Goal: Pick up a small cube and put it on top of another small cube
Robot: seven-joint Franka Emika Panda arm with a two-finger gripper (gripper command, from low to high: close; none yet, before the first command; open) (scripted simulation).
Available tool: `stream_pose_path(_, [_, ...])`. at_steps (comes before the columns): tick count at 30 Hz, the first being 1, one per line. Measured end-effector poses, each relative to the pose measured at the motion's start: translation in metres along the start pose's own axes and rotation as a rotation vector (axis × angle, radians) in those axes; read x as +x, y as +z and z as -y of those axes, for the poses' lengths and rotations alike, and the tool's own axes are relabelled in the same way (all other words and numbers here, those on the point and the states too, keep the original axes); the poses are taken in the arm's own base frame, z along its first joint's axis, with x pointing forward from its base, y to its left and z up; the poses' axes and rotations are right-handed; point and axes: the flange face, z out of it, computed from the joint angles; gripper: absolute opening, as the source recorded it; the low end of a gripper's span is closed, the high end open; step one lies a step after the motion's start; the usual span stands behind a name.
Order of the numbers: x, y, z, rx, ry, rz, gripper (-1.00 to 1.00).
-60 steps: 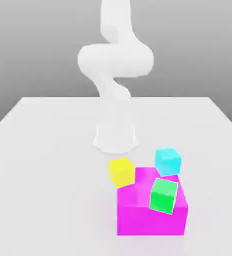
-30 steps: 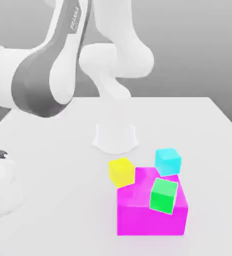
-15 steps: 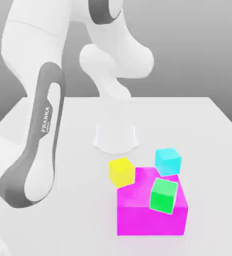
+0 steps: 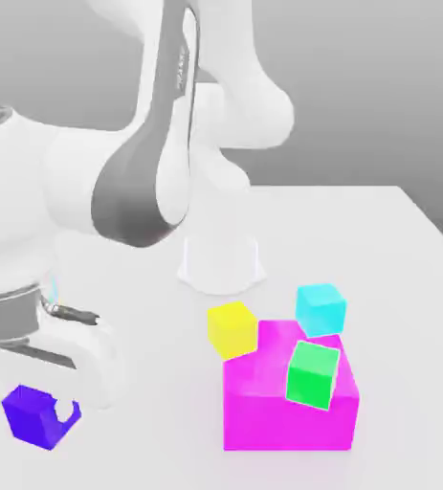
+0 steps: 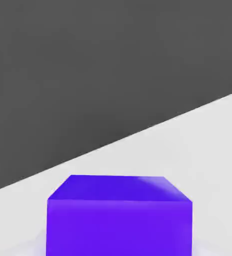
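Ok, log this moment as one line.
phase: lift | pincer: shut on indigo cube | target: yellow cube, bare top, leaning on magenta block | stack: not yet done

Arm swung into frame; pincer closed on the indigo cube

The arm, out of frame two seconds ago, now fills the exterior view's left, its hand low over the desk [image 4: 148, 450]. The pincer [image 4: 45, 413] (wide open a second ago) has shut on the indigo cube [image 4: 29, 414], which earlier barely showed at the exterior view's lower left corner and now sits clear of it.
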Motion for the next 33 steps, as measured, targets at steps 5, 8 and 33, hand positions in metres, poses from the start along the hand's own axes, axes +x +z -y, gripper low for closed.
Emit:
stream_pose_path(5, [-0.072,-0.027,0.000,-0.001,-0.135,0.007,-1.00])
stream_pose_path(8, [-0.106,-0.039,-0.012,-0.005,-0.196,0.005,-1.00])
stream_pose_path(33, [-0.217,-0.009,-0.066,-0.039,-0.437,-0.032,1.00])
